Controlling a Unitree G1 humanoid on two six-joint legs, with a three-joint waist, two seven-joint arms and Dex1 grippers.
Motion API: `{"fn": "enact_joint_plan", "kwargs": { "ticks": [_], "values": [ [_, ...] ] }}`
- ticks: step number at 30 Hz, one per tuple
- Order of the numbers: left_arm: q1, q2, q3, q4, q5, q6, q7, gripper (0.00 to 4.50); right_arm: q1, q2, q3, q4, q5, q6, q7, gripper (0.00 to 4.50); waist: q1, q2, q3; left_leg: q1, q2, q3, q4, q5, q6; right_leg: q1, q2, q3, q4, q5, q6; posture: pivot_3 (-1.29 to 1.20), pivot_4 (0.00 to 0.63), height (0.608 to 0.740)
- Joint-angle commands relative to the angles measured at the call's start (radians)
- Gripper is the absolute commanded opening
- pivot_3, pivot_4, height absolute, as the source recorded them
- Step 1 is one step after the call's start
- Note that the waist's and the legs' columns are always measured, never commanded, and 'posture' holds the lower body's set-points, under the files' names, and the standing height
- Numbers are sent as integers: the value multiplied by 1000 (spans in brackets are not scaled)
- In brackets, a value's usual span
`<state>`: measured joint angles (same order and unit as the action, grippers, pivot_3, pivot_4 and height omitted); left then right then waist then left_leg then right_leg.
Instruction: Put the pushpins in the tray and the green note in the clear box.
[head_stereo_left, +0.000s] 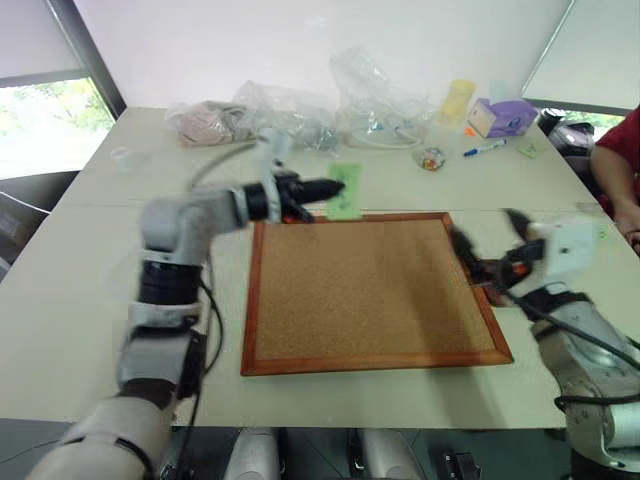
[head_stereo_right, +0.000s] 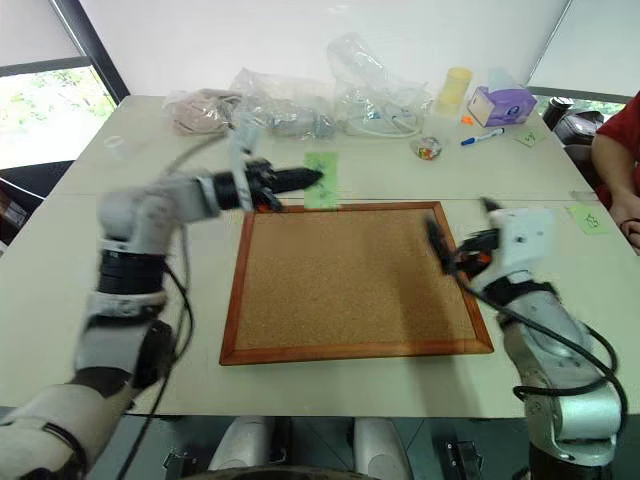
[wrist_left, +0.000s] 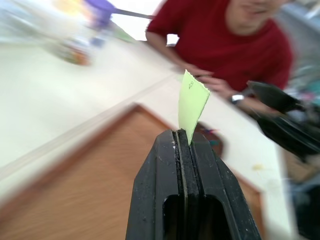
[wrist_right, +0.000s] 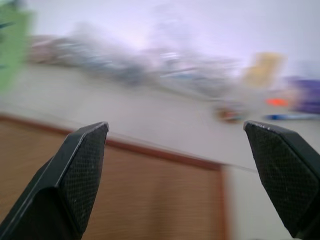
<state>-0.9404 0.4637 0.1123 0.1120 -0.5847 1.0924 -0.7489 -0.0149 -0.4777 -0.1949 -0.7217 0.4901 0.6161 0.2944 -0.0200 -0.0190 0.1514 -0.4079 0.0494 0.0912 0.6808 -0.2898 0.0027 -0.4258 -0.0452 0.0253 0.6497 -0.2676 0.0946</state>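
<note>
My left gripper (head_stereo_left: 335, 188) is shut on the green note (head_stereo_left: 345, 192), which hangs in the air over the far left corner of the cork board (head_stereo_left: 370, 290). In the left wrist view the note (wrist_left: 192, 107) stands up edge-on from the closed fingertips. My right gripper (head_stereo_left: 490, 235) is open and empty, hovering at the board's right edge. A dark brown dish that looks like the tray (wrist_left: 216, 145) lies just beyond the board, under the right gripper. The pushpins are too small to make out. The clear box is out of view.
Clear plastic bags (head_stereo_left: 380, 100), a yellow cup (head_stereo_left: 457, 100), a purple tissue box (head_stereo_left: 505, 117), a blue marker (head_stereo_left: 485, 149) and a small pot of coloured bits (head_stereo_left: 430, 158) line the far edge. A person in red (head_stereo_left: 615, 160) sits at the right. A pale green slip (head_stereo_right: 587, 218) lies near them.
</note>
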Motion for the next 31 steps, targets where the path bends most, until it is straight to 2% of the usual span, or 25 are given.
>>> {"fn": "enact_joint_plan", "kwargs": {
  "ticks": [1,5,7,9,12,19,22,25,31],
  "values": [
    [31,212,-8,-30,21,46,-80,0,-29,-26,133,-51,23,48,63,4467,1,0,1,0,0,0,0,0,0,0,0,0,0,0,0,0,150,737],
    [128,488,-83,56,118,-65,-216,0,-43,4,273,5,-19,12,107,4467,3,-2,3,-1,0,1,0,0,0,-1,-2,0,-1,-1,-3,0,150,737],
    [156,553,-97,124,152,-107,-248,0,-49,30,325,56,-56,-31,115,4467,11,-4,4,-1,0,1,0,0,-1,-1,-3,-1,-1,-2,-4,0,150,737],
    [176,570,-118,144,166,-124,-275,0,-58,51,348,86,-78,-54,116,4467,19,-5,4,-2,-1,1,1,1,-1,0,-4,-2,-1,-3,-5,0,150,737],
    [201,540,-159,171,198,-154,-290,1001,-72,79,367,127,-102,-89,123,4500,33,-5,4,-2,-2,2,2,1,-1,1,-8,-1,-1,-3,-5,0,150,737],
    [168,511,-181,223,242,-208,-316,4468,-64,81,338,154,-129,-122,133,4500,24,-11,7,-3,-2,3,3,0,-1,-1,-6,-1,-1,-2,-4,0,150,737],
    [105,493,-130,235,226,-271,-317,4468,-40,79,299,139,-120,-120,126,4500,24,-11,7,-3,-2,3,2,1,-1,-1,-4,-2,0,-2,-4,0,150,737],
    [83,477,-72,129,149,-306,-379,4468,12,92,194,101,-71,-104,96,4500,26,-12,7,-3,-1,3,2,1,-1,-1,-4,-2,0,-2,-4,0,150,737],
    [173,317,-48,-184,-30,-179,-340,4468,134,120,-45,3,56,-68,17,4500,32,-10,7,-3,-1,3,3,1,-1,0,-7,-1,-1,0,-1,0,150,737]
  ]
}}
